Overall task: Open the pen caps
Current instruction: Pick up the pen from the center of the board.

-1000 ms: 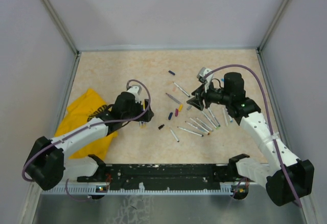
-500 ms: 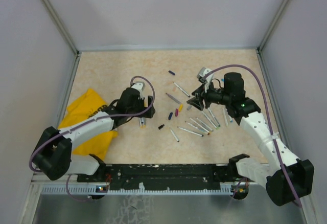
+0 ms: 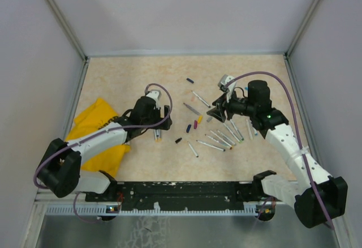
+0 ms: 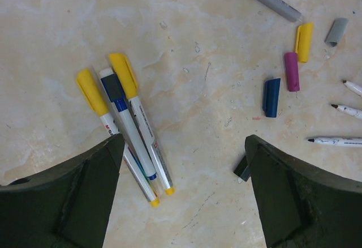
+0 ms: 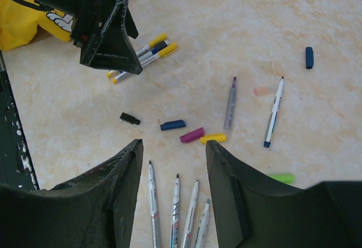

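Three capped pens, two with yellow caps and one with a blue cap, lie side by side on the table. My left gripper hangs open over the table just right of their lower ends, holding nothing; in the top view the left gripper sits above them. Loose pen caps lie to its right: blue, purple, yellow, grey and black. My right gripper is open and empty above several uncapped pens, with the right gripper held above the table.
A yellow cloth lies at the left under the left arm. More pens are scattered mid-table: a grey one, a blue-ended one and one alone. A green cap and a dark blue cap lie apart.
My left arm has moved only slightly, keeping its open gripper over the three capped pens. The right arm has not moved.
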Motion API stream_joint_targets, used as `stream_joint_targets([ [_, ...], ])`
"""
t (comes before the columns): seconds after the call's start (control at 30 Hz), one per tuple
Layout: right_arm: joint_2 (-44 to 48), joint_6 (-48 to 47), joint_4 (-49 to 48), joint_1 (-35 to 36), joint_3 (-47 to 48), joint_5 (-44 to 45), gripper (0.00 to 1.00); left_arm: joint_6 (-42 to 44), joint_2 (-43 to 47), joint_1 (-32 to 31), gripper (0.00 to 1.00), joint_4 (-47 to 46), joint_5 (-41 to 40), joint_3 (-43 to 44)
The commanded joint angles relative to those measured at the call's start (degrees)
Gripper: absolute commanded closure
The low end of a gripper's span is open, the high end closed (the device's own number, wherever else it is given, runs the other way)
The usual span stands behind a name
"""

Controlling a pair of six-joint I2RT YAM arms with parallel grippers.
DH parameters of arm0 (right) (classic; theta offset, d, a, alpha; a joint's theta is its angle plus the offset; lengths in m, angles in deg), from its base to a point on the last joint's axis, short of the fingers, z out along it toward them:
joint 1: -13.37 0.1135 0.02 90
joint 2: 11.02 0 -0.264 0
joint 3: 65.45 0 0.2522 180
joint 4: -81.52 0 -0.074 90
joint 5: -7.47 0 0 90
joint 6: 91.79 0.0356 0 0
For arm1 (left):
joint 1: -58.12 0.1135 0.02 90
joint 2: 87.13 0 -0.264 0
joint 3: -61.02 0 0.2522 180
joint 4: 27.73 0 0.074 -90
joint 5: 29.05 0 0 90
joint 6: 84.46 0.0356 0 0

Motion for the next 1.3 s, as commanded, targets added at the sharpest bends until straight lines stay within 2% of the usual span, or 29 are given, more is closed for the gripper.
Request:
stream_joint_targets([
  [0.0, 0.1, -0.9, -1.7, -0.1, -0.1, 0.0, 0.51, 0.9, -0.3, -0.1, 0.08, -0.7, -0.6, 1.7],
  [0.5, 0.1, -0.9, -1.6, -0.2, -0.1, -0.3, 0.51, 1.5, -2.0, -0.2, 0.15, -0.2, 0.1, 3.7],
  [1.27, -0.2, -0.9, -1.4, -0.1, -0.1, -0.4, 0.51, 1.3, -2.7, -0.1, 0.15, 0.4, 0.5, 4.4],
])
